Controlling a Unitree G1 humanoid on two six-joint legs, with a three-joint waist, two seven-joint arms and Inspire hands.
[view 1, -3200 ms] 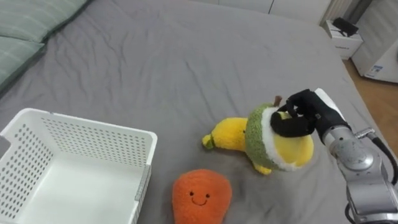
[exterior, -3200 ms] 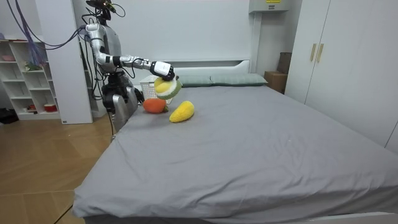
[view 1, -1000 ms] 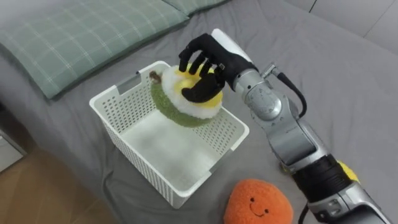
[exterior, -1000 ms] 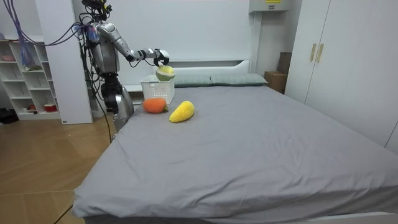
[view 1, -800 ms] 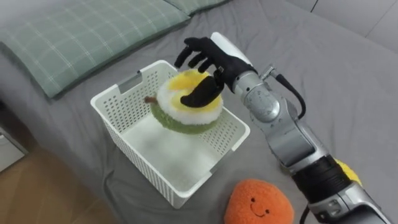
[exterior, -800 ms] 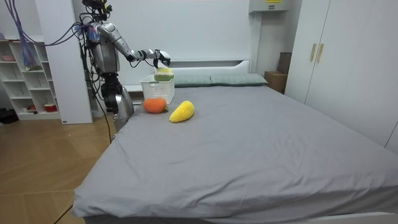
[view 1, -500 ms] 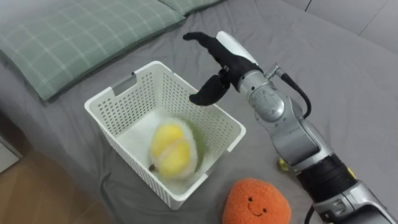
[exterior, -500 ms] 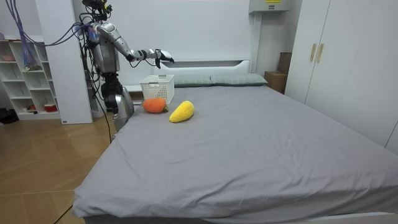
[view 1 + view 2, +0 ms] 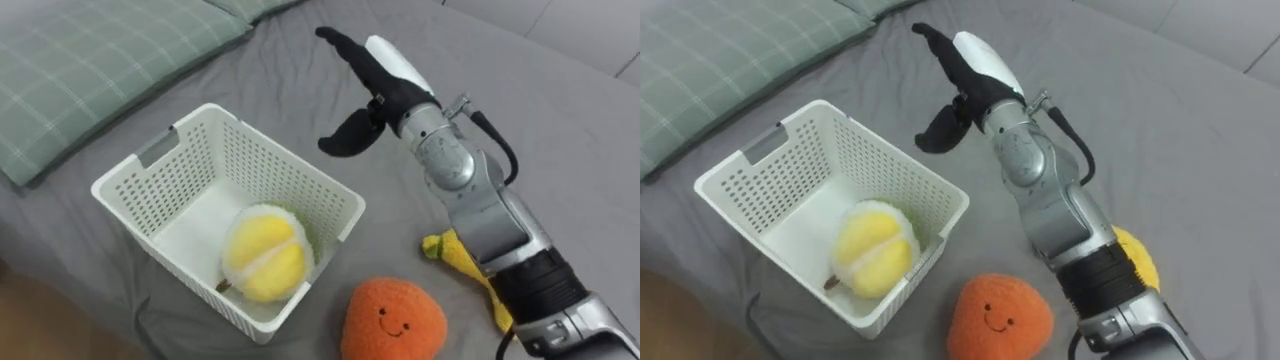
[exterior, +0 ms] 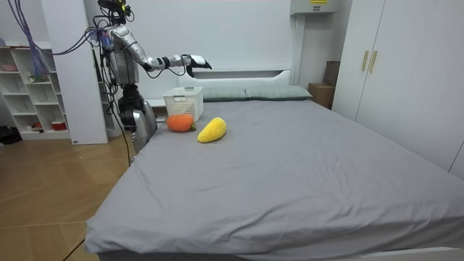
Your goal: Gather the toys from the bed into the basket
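Note:
A white perforated basket (image 9: 140, 165) stands on the grey bed. A round yellow and green plush (image 9: 262, 252) lies inside it, against the near wall. My right hand (image 9: 380, 100) hovers open above the bed, just past the basket's far right corner, with fingers straight and nothing in it. An orange plush with a smiling face (image 9: 392, 320) rests on the bed in front of the basket's right corner. A yellow plush (image 9: 455, 255) lies to the right, partly hidden behind my forearm. In the room view I stand at the bed's corner, right arm stretched over the basket (image 10: 183, 101).
A green checked pillow (image 9: 90, 70) lies behind the basket to the left. Grey bedding stretches away to the right. In the room view, white shelves (image 10: 29, 87) stand at the left and a wardrobe (image 10: 384, 65) at the right.
The yellow and green plush left my right hand and dropped into the basket. The hand opened and rose away to the right. The head camera also shifted.

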